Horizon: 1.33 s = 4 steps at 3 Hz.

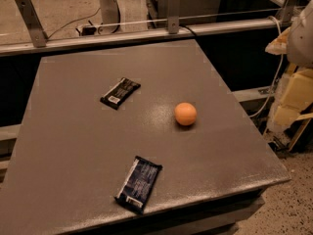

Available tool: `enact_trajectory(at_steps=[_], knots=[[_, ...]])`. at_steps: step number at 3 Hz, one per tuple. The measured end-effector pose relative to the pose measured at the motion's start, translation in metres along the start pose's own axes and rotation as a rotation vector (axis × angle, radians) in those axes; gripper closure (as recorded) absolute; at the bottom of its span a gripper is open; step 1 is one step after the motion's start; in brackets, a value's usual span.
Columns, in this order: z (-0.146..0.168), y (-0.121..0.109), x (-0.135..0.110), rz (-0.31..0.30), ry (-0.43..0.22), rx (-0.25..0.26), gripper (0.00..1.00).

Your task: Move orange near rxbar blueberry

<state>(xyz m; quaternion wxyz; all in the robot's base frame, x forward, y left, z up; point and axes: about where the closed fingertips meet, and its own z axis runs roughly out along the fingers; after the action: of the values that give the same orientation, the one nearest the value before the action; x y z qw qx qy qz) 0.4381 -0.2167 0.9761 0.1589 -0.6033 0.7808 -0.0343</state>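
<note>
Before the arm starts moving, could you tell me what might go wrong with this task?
The gripper sits beyond the right side of the table, apart from the orange.
1. The orange is round and may roll on the flat table if nudged.
2. The rxbar blueberry lies close to the front edge, so a released orange could roll off there.
3. The black bar is also dark and might be mistaken for the target.

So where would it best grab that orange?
Probably around its widest middle, coming straight down from above: the orange is a smooth ball sitting free on the table, nothing touching it. The gripper is off the table, at the picture's right.
</note>
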Motion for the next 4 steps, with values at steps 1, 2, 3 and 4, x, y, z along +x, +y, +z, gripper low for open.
enact_trajectory(at_steps=[1,2,3,4], knots=[[0.0,0.0,0.0,0.0,0.0,0.0,0.0],[0.012,-0.009,-0.012,-0.011,-0.049,0.003,0.0],[0.046,-0.015,-0.034,-0.043,-0.092,-0.028,0.0],[0.084,-0.012,-0.052,-0.062,-0.115,-0.085,0.0]])
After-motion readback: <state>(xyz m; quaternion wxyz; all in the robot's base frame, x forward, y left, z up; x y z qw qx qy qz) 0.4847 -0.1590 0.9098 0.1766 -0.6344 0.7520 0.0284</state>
